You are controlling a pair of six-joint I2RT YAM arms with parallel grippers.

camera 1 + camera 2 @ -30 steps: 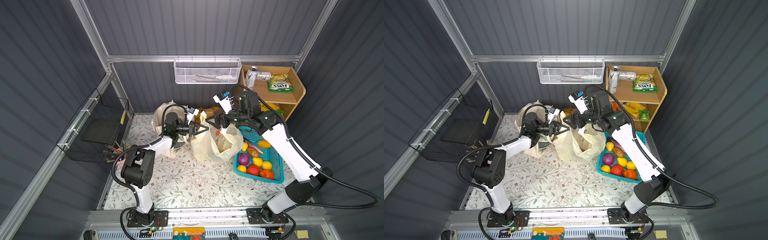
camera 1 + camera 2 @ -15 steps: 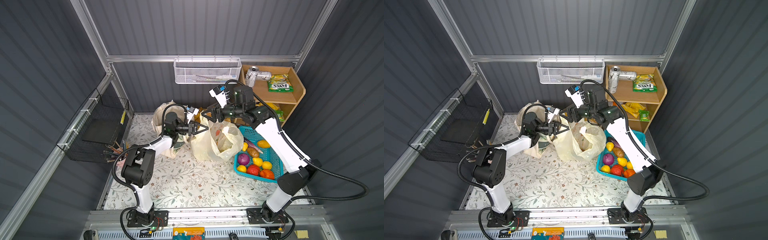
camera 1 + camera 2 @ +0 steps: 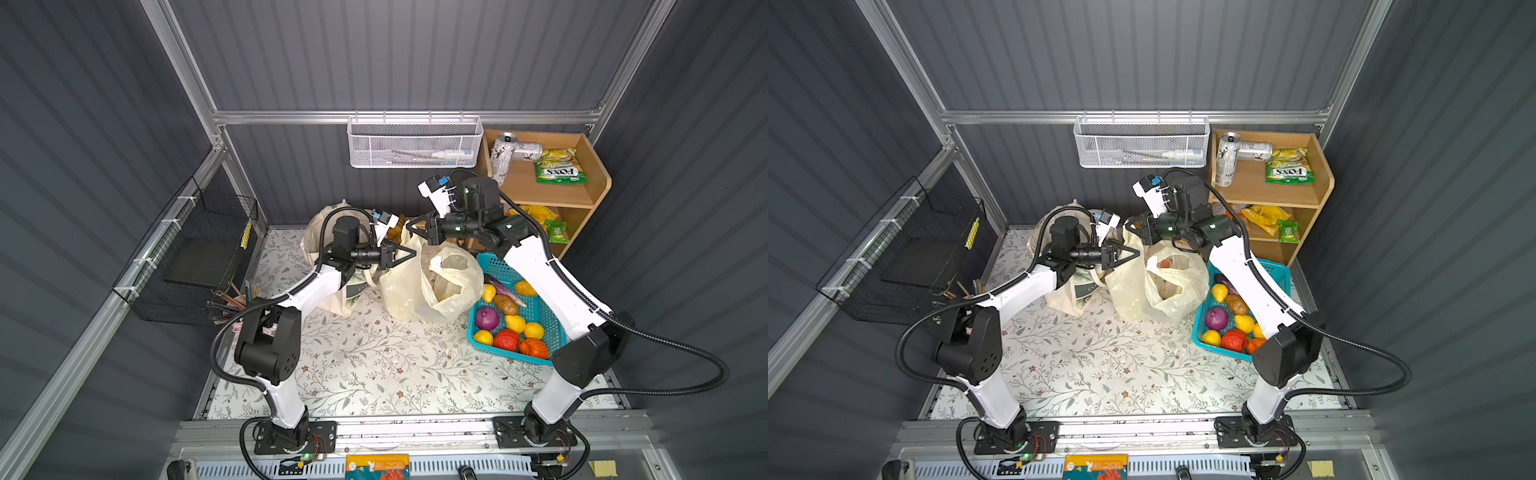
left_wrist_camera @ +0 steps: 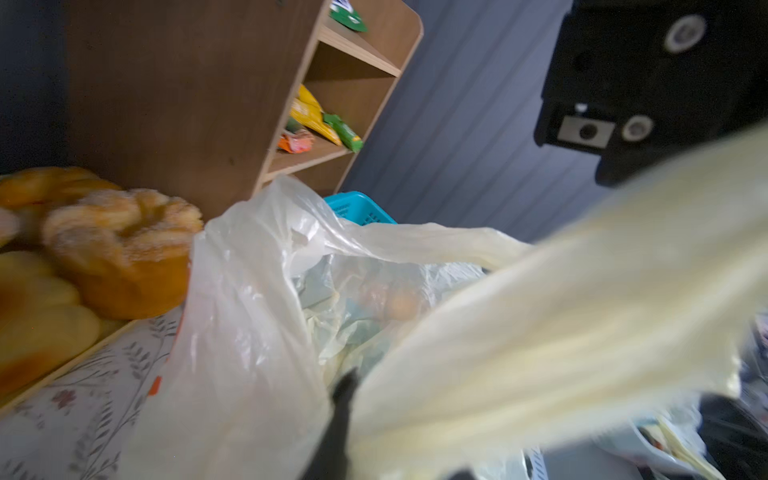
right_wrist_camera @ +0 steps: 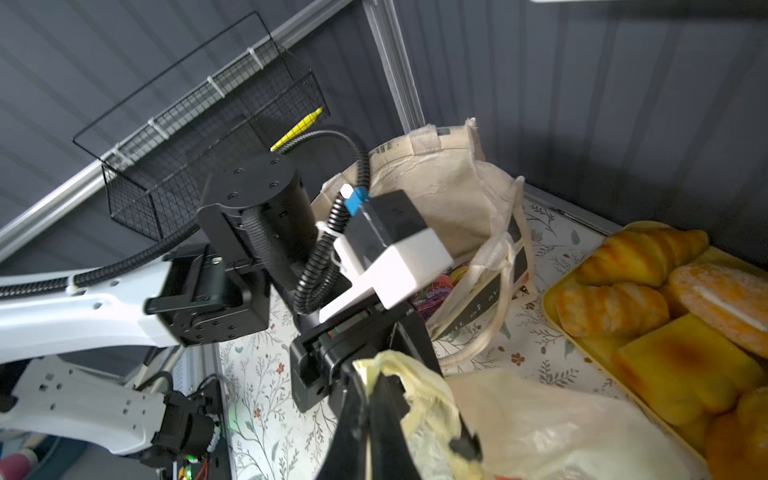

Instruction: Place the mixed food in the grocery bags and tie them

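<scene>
Change: right pincer (image 3: 410,227) has just closed, clamped on handle of plastic bag (image 3: 419,291) on table (image 3: 374,365) beside basket (image 3: 505,266) | left pincer (image 3: 409,253) at same bag's mouth, easing; apart or clamped, cannot tell | meaning: tying seems begun, yet toy fruit (image 3: 515,322) still fills basket.

A translucent cream-yellow plastic bag (image 3: 399,291); a beige canvas tote (image 5: 449,195) printed dark green; a white mat (image 3: 374,357) patterned with grey-green leafy sprigs; a turquoise basket (image 3: 496,262) of purple onion (image 3: 486,318), yellow lemons (image 3: 515,322) and 2 red-orange fruits (image 3: 506,338); 2 white-and-black arms (image 3: 316,286); dark grey ribbed walls (image 3: 395,54).
</scene>
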